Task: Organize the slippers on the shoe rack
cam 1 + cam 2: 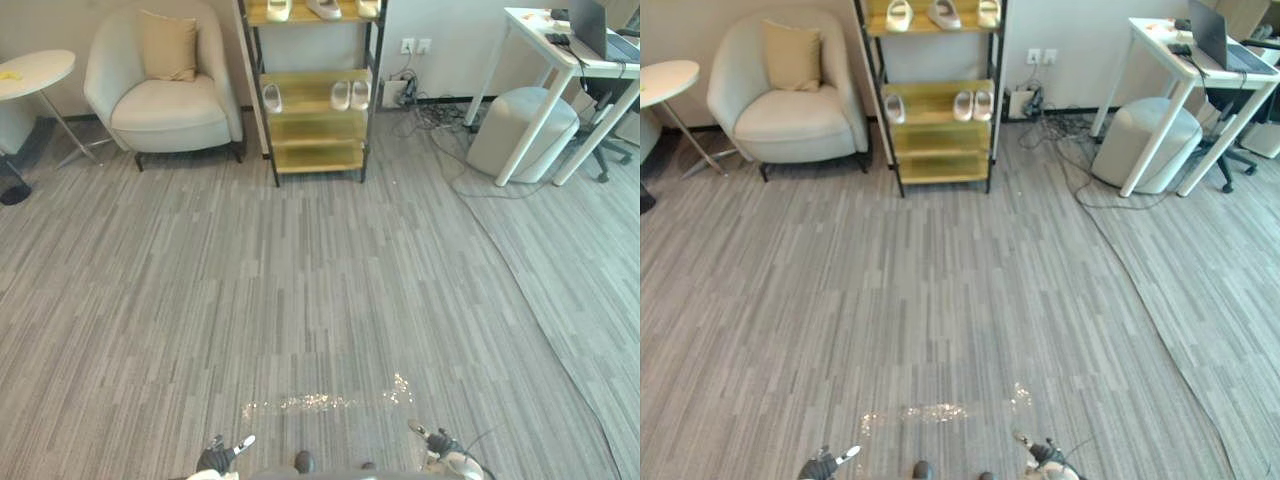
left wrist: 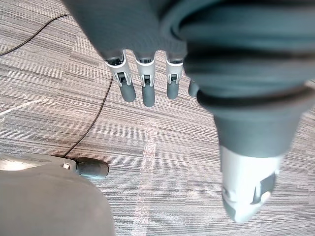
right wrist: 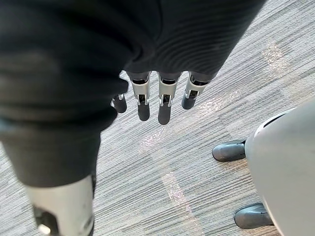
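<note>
White slippers [image 1: 350, 95] sit on the shoe rack [image 1: 318, 155] — straight ahead, well apart from both hands across the floor [image 1: 300, 300]. Left robot hand [image 2: 147, 93] and right robot hand [image 3: 165, 105] hang released, fingers straight, empty — neither clearly nearer.

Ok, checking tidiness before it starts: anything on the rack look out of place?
Yes. On the shoe rack a lone slipper sits left on the second shelf, apart from the pair at its right; the top shelf's middle slipper lies angled.
</note>
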Available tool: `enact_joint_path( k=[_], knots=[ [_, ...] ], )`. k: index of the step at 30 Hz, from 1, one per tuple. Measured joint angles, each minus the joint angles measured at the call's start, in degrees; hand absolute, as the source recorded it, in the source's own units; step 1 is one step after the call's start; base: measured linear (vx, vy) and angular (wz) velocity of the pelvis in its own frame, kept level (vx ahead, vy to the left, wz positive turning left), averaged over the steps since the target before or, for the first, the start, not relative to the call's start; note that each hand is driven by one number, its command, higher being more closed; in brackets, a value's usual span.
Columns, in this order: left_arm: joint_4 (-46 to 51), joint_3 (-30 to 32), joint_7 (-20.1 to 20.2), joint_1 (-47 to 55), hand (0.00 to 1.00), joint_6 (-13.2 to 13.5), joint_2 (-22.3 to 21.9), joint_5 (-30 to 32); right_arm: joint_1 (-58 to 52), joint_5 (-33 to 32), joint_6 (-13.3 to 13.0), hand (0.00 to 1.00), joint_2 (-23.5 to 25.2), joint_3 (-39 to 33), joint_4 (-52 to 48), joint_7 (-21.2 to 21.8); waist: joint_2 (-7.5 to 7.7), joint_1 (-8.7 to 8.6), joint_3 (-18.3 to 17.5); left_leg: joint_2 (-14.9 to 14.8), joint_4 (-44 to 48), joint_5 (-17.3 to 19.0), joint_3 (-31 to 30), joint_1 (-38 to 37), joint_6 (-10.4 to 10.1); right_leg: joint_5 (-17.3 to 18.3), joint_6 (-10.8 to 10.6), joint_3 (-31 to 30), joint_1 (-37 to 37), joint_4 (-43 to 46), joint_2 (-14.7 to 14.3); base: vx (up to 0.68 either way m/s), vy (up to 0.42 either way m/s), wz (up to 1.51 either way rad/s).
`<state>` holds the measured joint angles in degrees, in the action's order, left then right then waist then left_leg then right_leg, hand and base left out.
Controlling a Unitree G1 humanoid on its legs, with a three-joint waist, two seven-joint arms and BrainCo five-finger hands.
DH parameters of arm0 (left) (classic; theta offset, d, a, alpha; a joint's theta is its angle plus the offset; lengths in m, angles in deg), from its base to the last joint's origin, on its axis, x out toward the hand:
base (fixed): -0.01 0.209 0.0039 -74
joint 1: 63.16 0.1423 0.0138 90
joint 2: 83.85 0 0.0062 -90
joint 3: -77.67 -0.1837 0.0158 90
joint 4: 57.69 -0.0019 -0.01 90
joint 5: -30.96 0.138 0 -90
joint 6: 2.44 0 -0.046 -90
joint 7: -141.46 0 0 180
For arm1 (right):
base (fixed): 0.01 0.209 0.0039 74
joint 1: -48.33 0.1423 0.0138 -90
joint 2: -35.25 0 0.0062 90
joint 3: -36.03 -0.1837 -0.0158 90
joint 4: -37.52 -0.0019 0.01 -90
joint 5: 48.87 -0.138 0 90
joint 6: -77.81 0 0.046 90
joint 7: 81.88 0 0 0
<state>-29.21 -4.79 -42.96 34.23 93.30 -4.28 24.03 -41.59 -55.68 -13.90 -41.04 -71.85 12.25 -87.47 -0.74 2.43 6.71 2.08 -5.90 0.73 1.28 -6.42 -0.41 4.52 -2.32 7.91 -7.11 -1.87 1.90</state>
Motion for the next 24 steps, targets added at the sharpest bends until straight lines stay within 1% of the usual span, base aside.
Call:
enact_joint_path(
  k=[15,18,22,23,24],
  knots=[
    [0.0,-0.3,0.1,-0.3,0.00,-0.2,0.3,0.2,0.1,0.0,0.1,0.00,0.0,0.3,0.0,0.1,0.25,-0.05,0.5,0.0,0.0,0.0,-0.3,0.3,0.0,0.0,0.0,0.7,-0.1,-0.5,0.0,0.00,-0.005,0.01],
    [-0.1,-0.7,0.1,-1.0,0.00,-0.3,0.5,0.2,0.6,0.0,0.0,0.00,-0.1,0.7,-0.3,0.1,0.32,-0.07,1.7,0.0,0.0,0.0,-0.3,0.4,0.0,0.0,0.1,0.7,0.1,-0.5,0.0,0.00,0.000,0.00],
    [0.0,-0.5,0.1,-1.6,0.00,-0.3,0.6,0.2,1.2,0.1,0.0,0.00,-0.2,1.5,-0.5,0.1,0.40,-0.06,2.1,-0.1,0.0,-0.1,-0.2,2.1,0.0,-0.1,0.1,0.9,1.7,-0.4,0.0,0.01,-0.004,0.01],
    [0.2,0.2,0.1,-2.0,0.00,-0.3,0.5,0.1,1.4,0.1,0.0,0.00,-0.1,2.5,-0.9,0.0,0.65,0.06,2.7,-0.1,1.9,0.7,-0.3,3.5,-0.5,0.0,0.1,1.1,2.2,-0.1,0.1,0.04,-0.018,0.06],
    [0.4,1.0,0.1,-2.7,0.00,-0.3,0.5,0.1,1.7,0.1,0.0,0.00,0.2,2.7,-1.1,0.1,0.89,0.19,3.7,-0.2,6.8,3.2,-0.2,5.9,-0.5,0.1,0.1,1.4,2.4,0.3,0.2,0.03,-0.021,0.06]
  ],
)
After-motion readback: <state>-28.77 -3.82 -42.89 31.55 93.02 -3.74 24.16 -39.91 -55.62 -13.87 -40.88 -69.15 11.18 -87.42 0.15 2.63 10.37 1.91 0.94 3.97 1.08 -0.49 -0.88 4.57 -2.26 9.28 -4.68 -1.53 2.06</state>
